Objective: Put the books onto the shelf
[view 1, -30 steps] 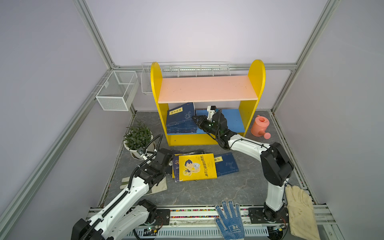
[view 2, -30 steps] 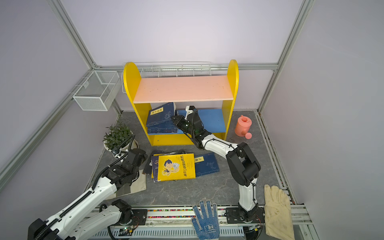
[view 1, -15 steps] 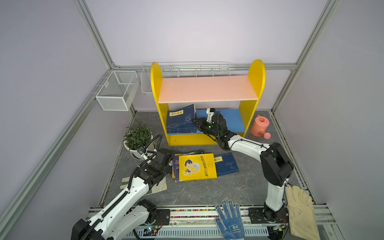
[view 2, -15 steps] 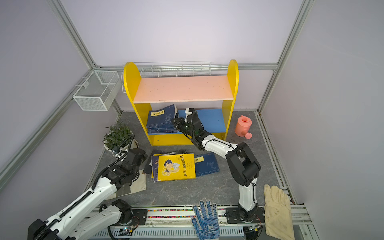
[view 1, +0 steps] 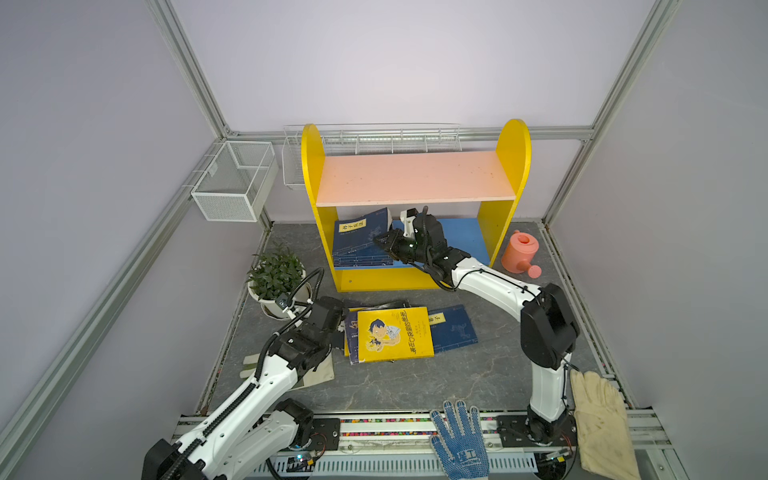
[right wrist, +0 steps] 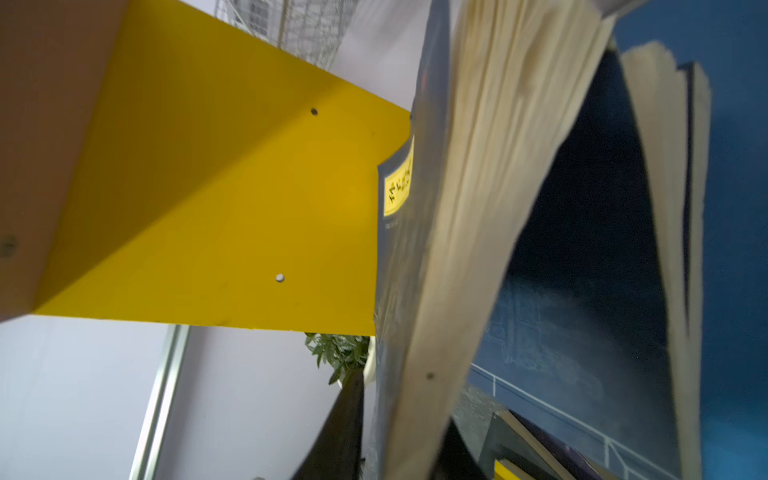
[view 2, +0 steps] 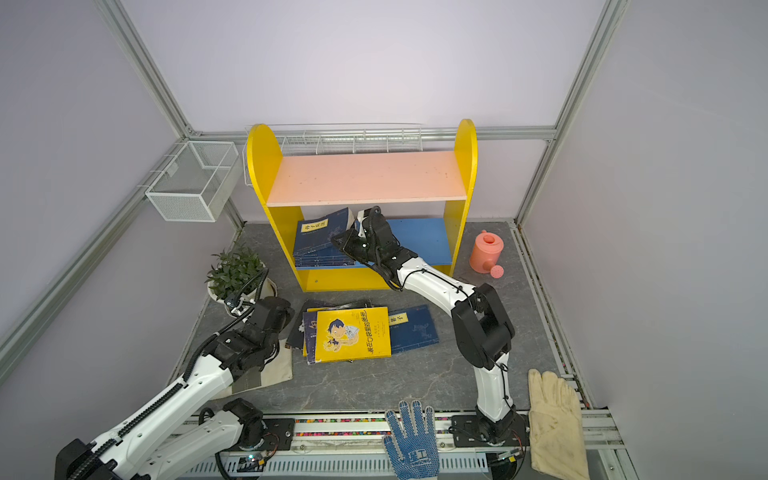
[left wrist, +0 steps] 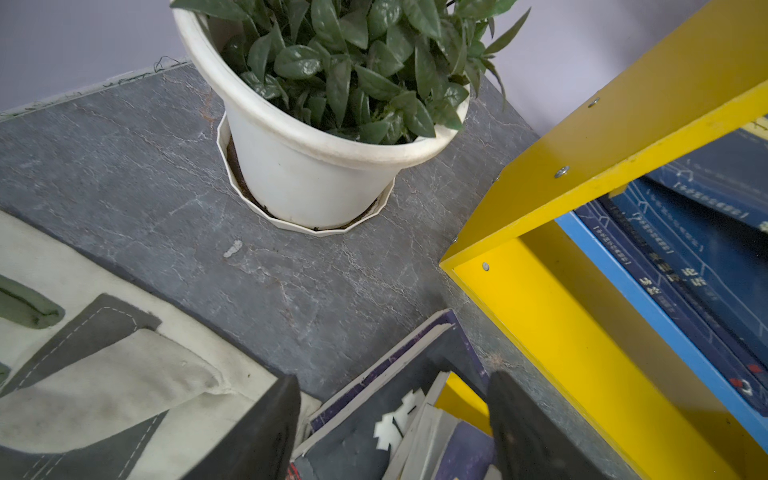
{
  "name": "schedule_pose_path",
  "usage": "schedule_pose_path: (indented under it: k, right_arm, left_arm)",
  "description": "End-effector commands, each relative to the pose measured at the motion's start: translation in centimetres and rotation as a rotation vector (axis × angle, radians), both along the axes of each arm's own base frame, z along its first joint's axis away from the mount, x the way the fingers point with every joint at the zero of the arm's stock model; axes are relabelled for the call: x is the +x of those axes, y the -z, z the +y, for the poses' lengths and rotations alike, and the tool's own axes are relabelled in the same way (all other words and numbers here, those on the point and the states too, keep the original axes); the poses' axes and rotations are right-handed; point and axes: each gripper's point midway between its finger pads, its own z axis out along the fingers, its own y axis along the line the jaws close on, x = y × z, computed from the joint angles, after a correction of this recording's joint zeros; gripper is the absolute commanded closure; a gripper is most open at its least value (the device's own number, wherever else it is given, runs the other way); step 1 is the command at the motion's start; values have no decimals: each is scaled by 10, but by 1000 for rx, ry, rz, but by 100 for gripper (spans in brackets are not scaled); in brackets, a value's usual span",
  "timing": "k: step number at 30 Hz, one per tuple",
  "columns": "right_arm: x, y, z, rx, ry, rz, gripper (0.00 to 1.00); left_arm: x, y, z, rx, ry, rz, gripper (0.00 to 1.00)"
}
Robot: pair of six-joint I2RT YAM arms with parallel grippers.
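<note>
Down on the blue lower board (view 1: 461,239) of the shelf (view 1: 513,166): navy paperbacks (view 1: 361,254) stacked at the left end, with a tilted top paperback (view 1: 365,226) fanned open right at the right gripper (view 1: 384,245). Jaws there pinching the page block, or merely flanking it? Can't tell, too blurred up close. Over at the floor pile (view 1: 453,332), left gripper (left wrist: 392,380) spread wide astride a corner, clamping nothing.

Looks like light, floppy stuff: thin, glossy, quick to slide and splay. Best taken near the spine edge, cover and pages together, never by a loose cover.

Reads 孙子兵法 on the yellow label (view 1: 352,227), probably; 装在口袋里的爸爸 down the yellow cartoon-boy book (view 1: 392,334); 论语 on one spine (left wrist: 695,280).
</note>
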Motion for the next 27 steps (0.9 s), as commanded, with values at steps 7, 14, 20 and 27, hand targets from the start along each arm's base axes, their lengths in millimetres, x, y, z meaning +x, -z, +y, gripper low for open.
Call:
schedule_pose_path:
  k: [7, 14, 20, 27]
  right_arm:
    - [-8, 12, 1, -99, -45, 40, 52]
    - [-4, 9, -10, -101, -40, 60, 35]
    - [-5, 8, -19, -108, -51, 92, 30]
    - [-10, 4, -22, -143, -112, 116, 27]
  left_arm:
    - [-3, -1, 5, 2, -13, -13, 27]
    - [-3, -1, 5, -3, -9, -14, 27]
    - [-2, -3, 5, -4, -10, -21, 27]
    - [-2, -5, 5, -8, -11, -29, 27]
